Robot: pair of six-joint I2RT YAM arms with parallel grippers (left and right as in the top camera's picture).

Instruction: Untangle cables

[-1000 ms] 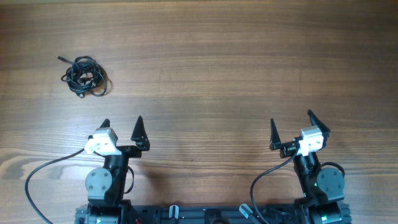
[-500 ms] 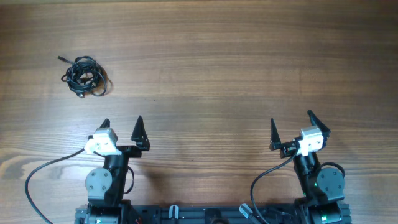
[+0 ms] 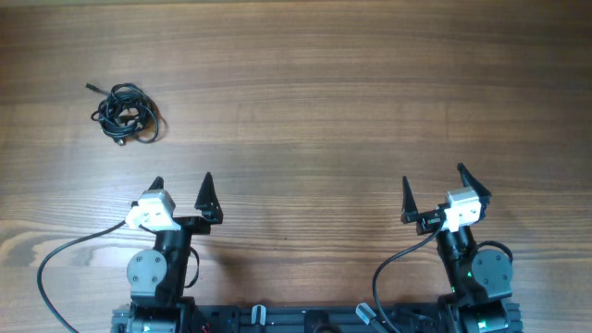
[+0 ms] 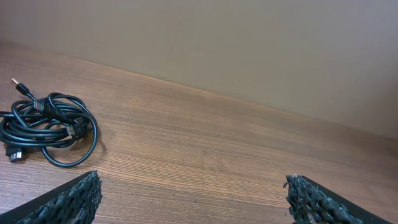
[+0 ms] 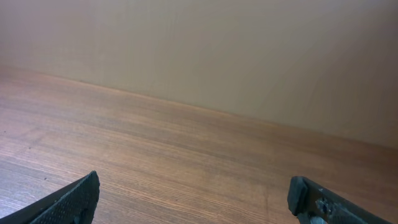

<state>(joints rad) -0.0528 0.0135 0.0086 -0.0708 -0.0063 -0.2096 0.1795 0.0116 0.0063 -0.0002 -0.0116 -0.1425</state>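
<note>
"Where's the thing it's meant to sort out?"

"Over there — the cables point(image 3: 127, 115), a small black knotted bundle lying on the bench point(image 3: 324, 83), toward the far left, well apart from both arms. One little plug point(image 4: 17, 83) pokes out from the edge of the heap."

"And the arms?"

"Both sit at the near edge. The left pincer point(image 3: 181, 178) is spread wide with nothing in it. The right pincer point(image 3: 433, 174) is the same: wide, empty, only wood in front of it."

"So nothing's begun."

"I'd say not; the knot looks untouched. The left arm is the nearer one, and the bundle lies ahead of it and off to its left side."

"What worries you?"

"A few things. The cords are thin and piled on each other, so a pincer closing on the heap could catch several strands at once. Then it would only drag the whole lump across the wood, or pull the knot tighter. The bundle looks light too, so a one-sided tug would probably slide it rather than loosen it — it wants one arm pinning and the other drawing out a loose end. And the right arm has a long reach across; over so small a heap the two could crowd each other."
</note>
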